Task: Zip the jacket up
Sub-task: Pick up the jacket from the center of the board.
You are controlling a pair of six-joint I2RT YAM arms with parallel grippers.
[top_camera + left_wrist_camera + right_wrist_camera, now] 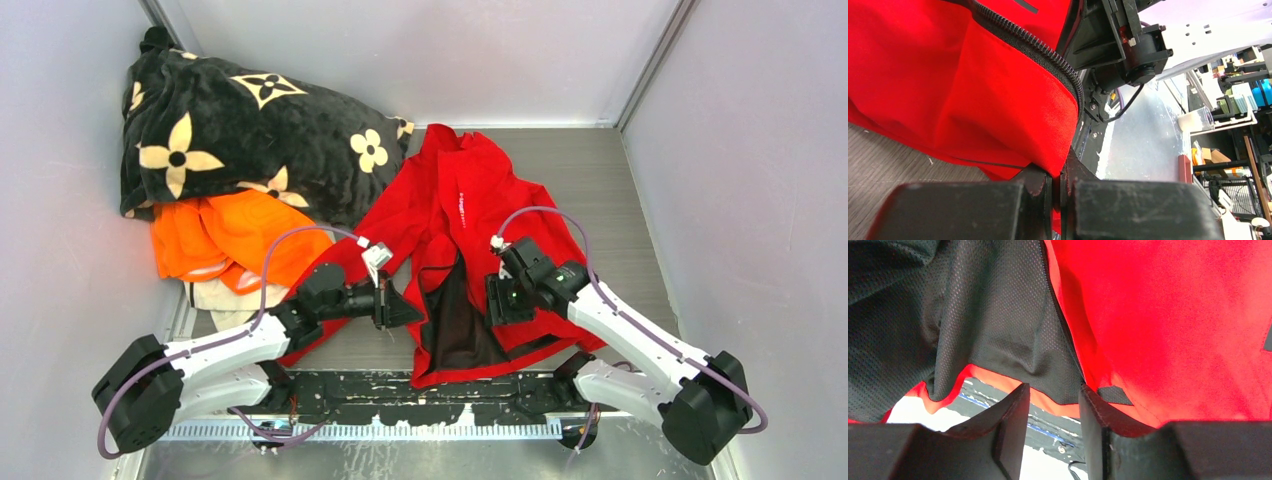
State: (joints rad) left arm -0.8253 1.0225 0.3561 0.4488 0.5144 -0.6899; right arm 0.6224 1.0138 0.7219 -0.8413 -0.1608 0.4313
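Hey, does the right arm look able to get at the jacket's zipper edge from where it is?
Probably yes: the right gripper is partly open and closing at the jacket's front opening, with the zipper edge right at its fingers.

From my end the table [620, 190] is a grey, brushed-looking surface, boxed in by pale walls. Far-left corner is hogged by a black blanket [260, 140] with cream flowers, all heaped up. An orange garment [230, 235] pokes out from under its near edge, and there's a cream cloth [222, 298] tucked below that. The red jacket [470, 195] sprawls across the middle, collar toward the back wall, dark lining showing, one sleeve right up against the orange stuff. Its hem reaches the black mounting plate [350, 392] along the near edge.
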